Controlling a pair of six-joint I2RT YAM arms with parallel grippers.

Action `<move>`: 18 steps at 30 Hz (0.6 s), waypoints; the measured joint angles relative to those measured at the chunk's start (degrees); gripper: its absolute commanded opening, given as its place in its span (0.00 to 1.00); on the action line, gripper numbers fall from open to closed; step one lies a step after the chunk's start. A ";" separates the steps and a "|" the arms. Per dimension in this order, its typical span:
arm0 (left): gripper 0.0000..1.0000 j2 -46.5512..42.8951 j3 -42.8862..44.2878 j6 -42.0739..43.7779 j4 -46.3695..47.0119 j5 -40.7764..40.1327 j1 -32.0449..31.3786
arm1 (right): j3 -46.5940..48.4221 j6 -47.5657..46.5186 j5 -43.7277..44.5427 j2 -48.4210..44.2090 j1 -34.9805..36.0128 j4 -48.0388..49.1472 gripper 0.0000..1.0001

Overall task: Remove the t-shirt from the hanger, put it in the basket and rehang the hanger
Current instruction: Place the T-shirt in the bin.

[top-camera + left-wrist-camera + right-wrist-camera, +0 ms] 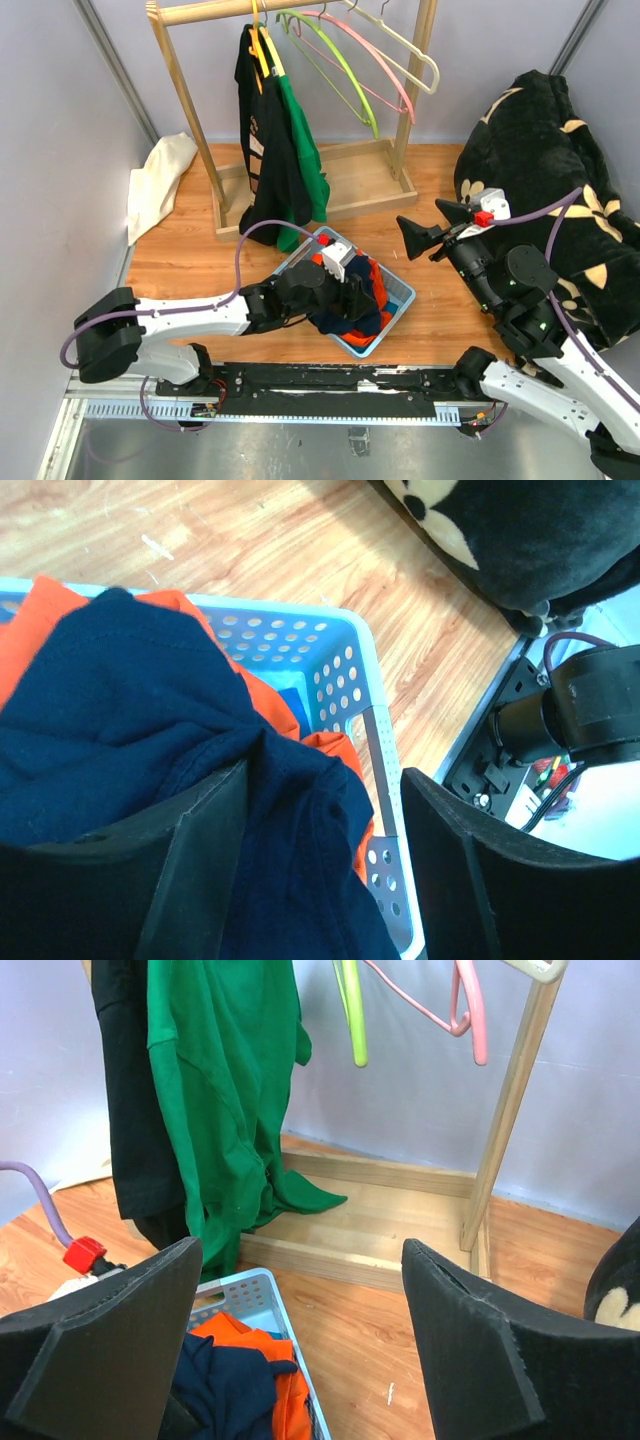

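Light falls bright and even from above; on the table [440, 190] my arms cast only faint, soft shadows. The black blanket [540, 150] swallows nearly all detail. In the top view the wall struts [115, 60] splay towards the corners. My left fingers [190, 870] sit close to the lens, dark and soft-edged, and the navy cloth [130, 700] is slightly blurred too. My right fingers [100, 1360] are dim wedges, while the green shirt [220, 1090] shows sharp against a pale bluish wall [410, 1110].

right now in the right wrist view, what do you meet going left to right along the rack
black t-shirt → green t-shirt → lime hanger → pink hanger → wooden post
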 measured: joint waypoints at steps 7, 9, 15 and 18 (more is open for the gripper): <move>0.70 -5.75 3.89 1.33 -7.04 0.37 -0.22 | 1.40 -0.85 -0.07 1.70 0.00 1.18 0.82; 0.70 -7.76 4.81 1.79 -8.20 0.46 -0.44 | 1.84 -1.03 -0.07 2.08 0.00 1.44 0.82; 0.72 -13.35 5.73 2.38 -10.29 0.50 -0.59 | 2.64 -1.99 -0.11 3.30 0.02 2.03 0.82; 0.72 -15.13 5.92 2.82 -10.80 0.50 -0.63 | 3.43 -2.23 -0.35 4.50 0.00 2.45 0.82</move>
